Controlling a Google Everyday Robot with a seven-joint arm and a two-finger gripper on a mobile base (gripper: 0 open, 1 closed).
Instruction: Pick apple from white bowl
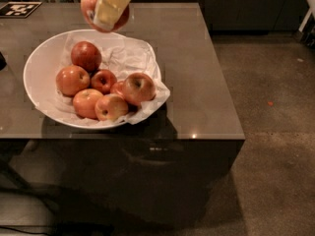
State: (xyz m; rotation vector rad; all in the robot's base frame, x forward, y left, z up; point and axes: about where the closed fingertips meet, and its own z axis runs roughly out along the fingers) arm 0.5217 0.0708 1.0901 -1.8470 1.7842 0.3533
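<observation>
Camera view shows the pincer (107, 14) pinching the apple (89, 1) well above the white bowl (40, 68)

at the top edge the gripper (106, 14), its finger matt cream plastic, clasps the glossy smooth apple (88, 2) above the smooth white bowl (35, 77), crumpled matt paper (125, 53) and glossy tabletop (197, 82).

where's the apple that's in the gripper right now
In the camera view the apple is at the top edge, left of centre, clamped in the gripper, above the far rim of the white bowl and clear of the other apples.
</observation>
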